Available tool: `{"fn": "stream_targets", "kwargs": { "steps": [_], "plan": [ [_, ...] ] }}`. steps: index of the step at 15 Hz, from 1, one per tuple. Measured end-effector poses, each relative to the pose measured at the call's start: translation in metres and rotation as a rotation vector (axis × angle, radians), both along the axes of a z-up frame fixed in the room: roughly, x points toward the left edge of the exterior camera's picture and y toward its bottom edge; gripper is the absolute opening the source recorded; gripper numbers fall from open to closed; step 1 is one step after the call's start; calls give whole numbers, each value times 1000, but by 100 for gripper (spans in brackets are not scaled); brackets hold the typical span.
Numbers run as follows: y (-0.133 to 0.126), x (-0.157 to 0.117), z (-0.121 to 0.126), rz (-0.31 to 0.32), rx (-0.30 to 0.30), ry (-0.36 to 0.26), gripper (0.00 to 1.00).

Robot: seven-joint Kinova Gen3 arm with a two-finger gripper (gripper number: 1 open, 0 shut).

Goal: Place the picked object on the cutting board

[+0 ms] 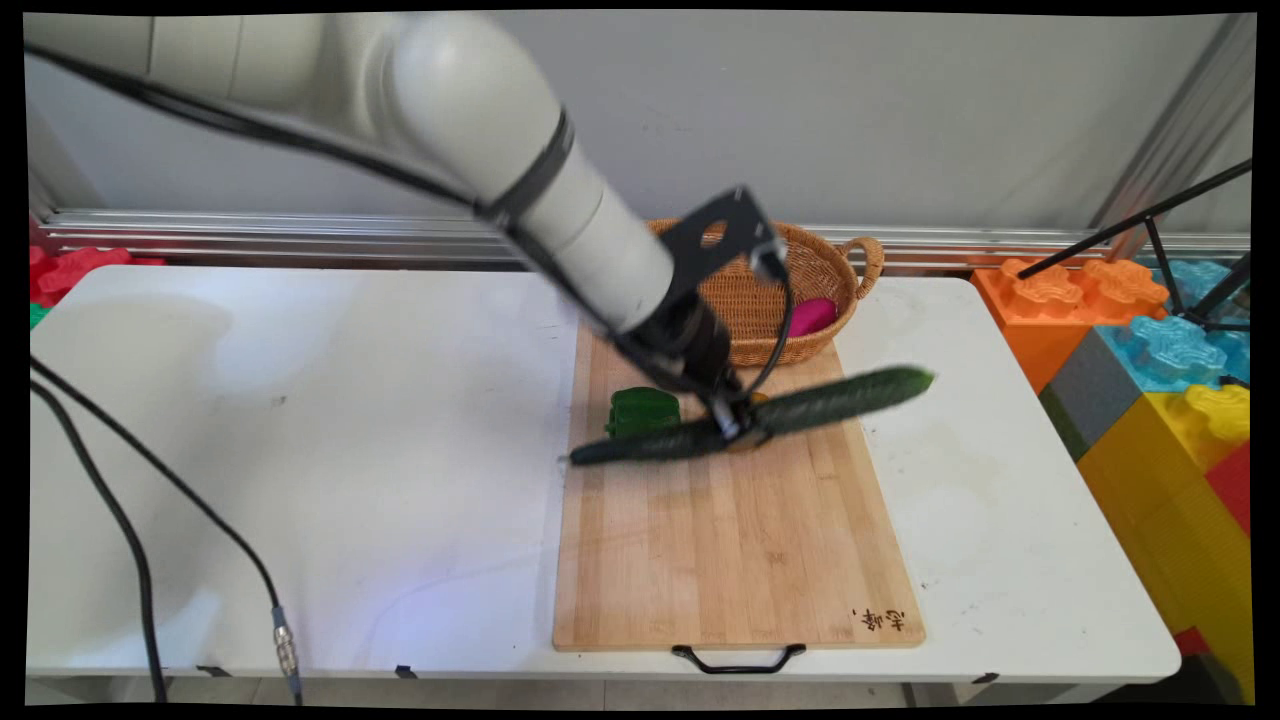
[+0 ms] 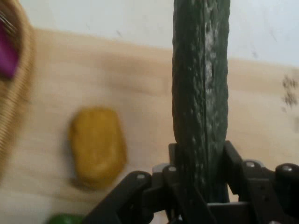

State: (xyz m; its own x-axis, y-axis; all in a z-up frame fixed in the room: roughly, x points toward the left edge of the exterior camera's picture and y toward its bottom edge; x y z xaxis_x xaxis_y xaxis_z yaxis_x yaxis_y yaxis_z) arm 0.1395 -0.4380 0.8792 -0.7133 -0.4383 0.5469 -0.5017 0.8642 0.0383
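Here the gripper [image 1: 738, 428] is clamped mid-length on a long, stiff cucumber [image 1: 800, 410], tips toward three and nine o'clock; probably slick-skinned.

Wicker basket [image 1: 835, 262], green pepper [image 1: 642, 411], foam blocks [image 1: 1150, 330]

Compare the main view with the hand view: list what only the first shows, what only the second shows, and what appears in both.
Only the main view shows the whole white table, the cutting board's black handle, the coloured blocks at the right, and the basket's handle.

Only the hand view shows clearly the yellow-brown piece lying on the board beside the cucumber.

Both show the gripper shut on the cucumber above the wooden cutting board, the wicker basket with a magenta thing inside, and a green thing.
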Motion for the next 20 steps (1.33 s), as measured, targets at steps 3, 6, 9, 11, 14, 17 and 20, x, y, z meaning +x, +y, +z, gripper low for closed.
{"fn": "stream_targets", "kwargs": {
  "steps": [3, 6, 9, 11, 14, 17, 20],
  "plan": [
    [17, -1, -31, -13, 22, -24, 0],
    [23, -3, -56, -13, 29, -37, 0],
    [27, -7, -78, -11, 32, -46, 0],
    [29, -9, -89, -12, 34, -50, 0],
    [30, -11, -98, -12, 32, -54, 0],
    [31, -12, -103, -14, 29, -58, 100],
    [31, -12, -106, -15, 30, -61, 100]
  ]
}}
